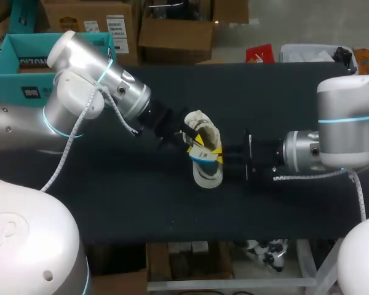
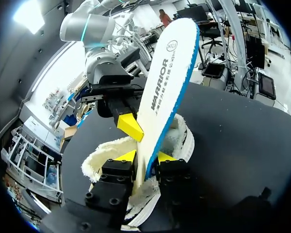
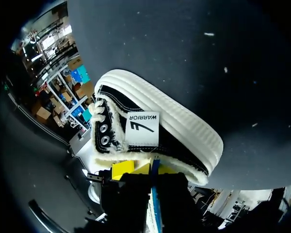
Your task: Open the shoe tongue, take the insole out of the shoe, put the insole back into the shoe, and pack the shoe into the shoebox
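The black canvas shoe has a ribbed white rubber sole and fleecy lining. The smooth white foam insole (blue-edged) looks matt, as does the dark tabletop.

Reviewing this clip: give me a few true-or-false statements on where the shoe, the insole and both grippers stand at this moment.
1. The insole stands up out of the shoe, between the opening jaws of the left gripper. True.
2. The shoe is packed in a box. False: it lies on the dark table.
3. The right gripper hangs clear of the shoe with nothing in it. False: its jaws close on the insole's edge, right at the shoe.
4. The insole has a blue rim. True.
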`<act>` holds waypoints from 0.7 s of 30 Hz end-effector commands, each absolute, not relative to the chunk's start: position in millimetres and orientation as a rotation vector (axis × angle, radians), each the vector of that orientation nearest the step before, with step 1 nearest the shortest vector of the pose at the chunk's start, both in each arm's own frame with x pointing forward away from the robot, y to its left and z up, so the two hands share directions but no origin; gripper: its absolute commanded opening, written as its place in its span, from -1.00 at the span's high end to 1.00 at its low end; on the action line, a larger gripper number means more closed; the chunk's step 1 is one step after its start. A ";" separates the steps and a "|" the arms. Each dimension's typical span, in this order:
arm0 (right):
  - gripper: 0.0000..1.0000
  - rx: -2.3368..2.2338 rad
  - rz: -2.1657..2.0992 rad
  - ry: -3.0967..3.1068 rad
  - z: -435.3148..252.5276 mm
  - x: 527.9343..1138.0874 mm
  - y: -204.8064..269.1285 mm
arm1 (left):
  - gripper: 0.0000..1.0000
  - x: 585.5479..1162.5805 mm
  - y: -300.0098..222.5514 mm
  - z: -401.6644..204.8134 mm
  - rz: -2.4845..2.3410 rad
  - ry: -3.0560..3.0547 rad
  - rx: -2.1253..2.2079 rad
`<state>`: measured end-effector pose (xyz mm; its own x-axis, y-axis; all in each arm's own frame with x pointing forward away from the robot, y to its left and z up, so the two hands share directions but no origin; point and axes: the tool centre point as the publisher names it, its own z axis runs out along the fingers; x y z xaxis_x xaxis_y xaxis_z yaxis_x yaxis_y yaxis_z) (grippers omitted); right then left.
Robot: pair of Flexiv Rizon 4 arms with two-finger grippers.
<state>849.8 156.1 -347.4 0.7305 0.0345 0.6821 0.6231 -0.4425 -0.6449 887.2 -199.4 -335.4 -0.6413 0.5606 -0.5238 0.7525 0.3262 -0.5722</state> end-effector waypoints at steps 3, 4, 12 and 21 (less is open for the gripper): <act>1.00 -1.932 -0.745 -0.489 -349.6 848.7 151.4 | 0.25 863.4 -191.2 -323.3 -1.243 2.284 1.212; 1.00 -1.933 -0.746 -0.486 -349.8 848.7 150.8 | 0.27 861.3 -191.3 -322.2 -1.246 2.277 1.216; 1.00 -1.936 -0.752 -0.478 -350.1 848.9 148.4 | 0.59 847.8 -191.7 -318.8 -1.249 2.249 1.249; 0.41 -1.962 -0.767 -0.466 -343.6 840.9 148.9 | 1.00 848.4 -195.5 -324.0 -1.225 2.250 1.242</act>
<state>849.2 149.2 -349.7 0.7341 0.0134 0.6789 0.6078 -0.4590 -0.6480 849.2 -192.5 -320.2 -0.5828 0.5546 -0.5939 0.7993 0.2597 -0.5419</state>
